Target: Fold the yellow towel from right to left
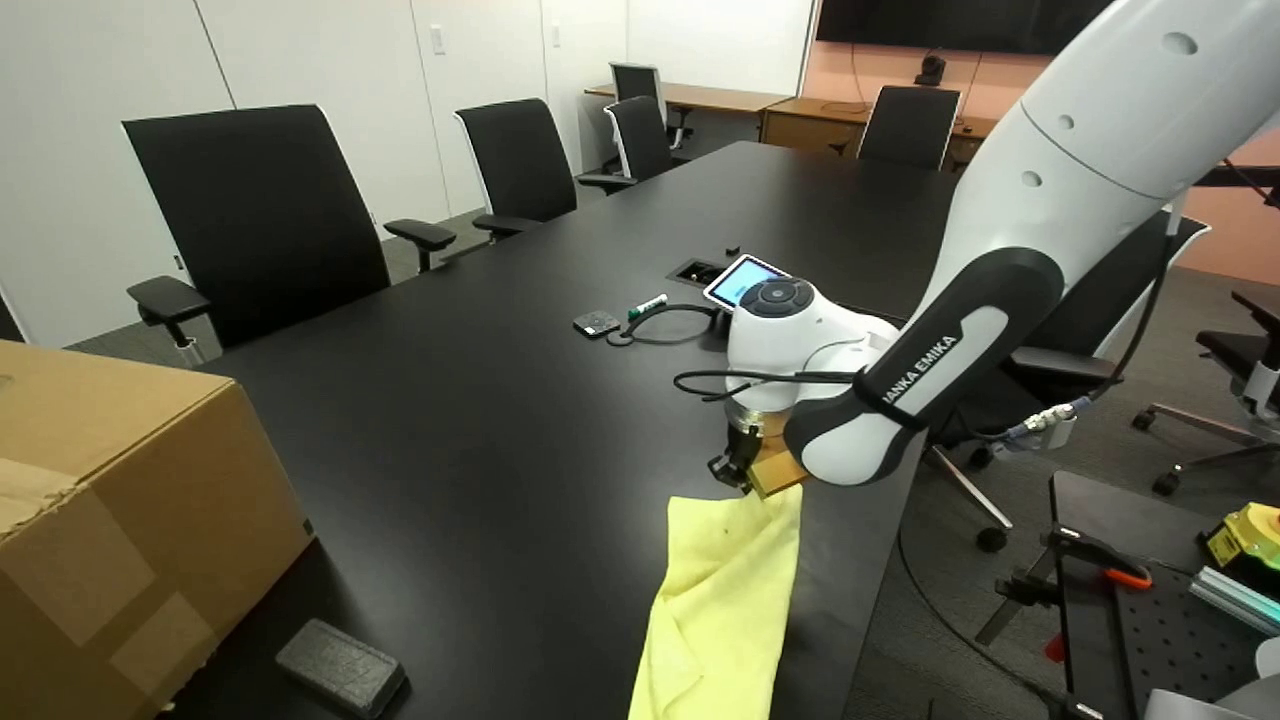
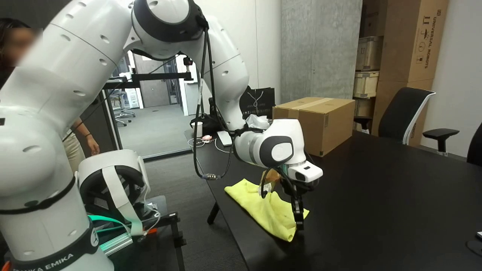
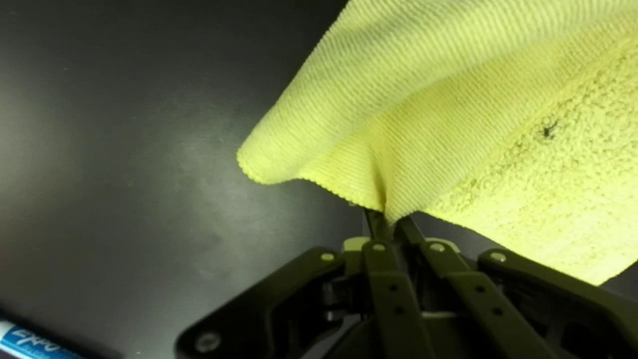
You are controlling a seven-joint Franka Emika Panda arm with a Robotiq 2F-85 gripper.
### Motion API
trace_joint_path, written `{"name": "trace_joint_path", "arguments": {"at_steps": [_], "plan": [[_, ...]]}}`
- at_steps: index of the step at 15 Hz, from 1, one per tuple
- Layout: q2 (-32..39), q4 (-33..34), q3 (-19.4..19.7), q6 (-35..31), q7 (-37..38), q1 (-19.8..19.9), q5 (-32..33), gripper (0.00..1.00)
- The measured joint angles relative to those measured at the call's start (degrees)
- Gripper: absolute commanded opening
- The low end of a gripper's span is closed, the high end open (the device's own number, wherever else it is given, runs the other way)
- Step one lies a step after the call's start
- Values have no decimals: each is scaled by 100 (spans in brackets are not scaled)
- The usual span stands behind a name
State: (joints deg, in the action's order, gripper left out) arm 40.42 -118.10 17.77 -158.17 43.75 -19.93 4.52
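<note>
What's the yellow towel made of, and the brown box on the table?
The yellow towel looks like matte cotton or microfibre cloth: ribbed in places, fuzzy elsewhere. The brown box seems dull cardboard: flat sides, tape-like strip on top.

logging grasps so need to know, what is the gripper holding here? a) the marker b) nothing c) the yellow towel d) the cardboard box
c, since the wrist view shows the gripper closed on a bunched bit of the yellow towel's edge.
</note>
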Motion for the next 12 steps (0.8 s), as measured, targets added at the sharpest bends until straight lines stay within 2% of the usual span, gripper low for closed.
{"name": "trace_joint_path", "arguments": {"at_steps": [6, 12], "plan": [[-214, 58, 274, 106, 183, -377, 394, 9], [-338, 566, 297, 402, 306, -526, 784, 9]]}}
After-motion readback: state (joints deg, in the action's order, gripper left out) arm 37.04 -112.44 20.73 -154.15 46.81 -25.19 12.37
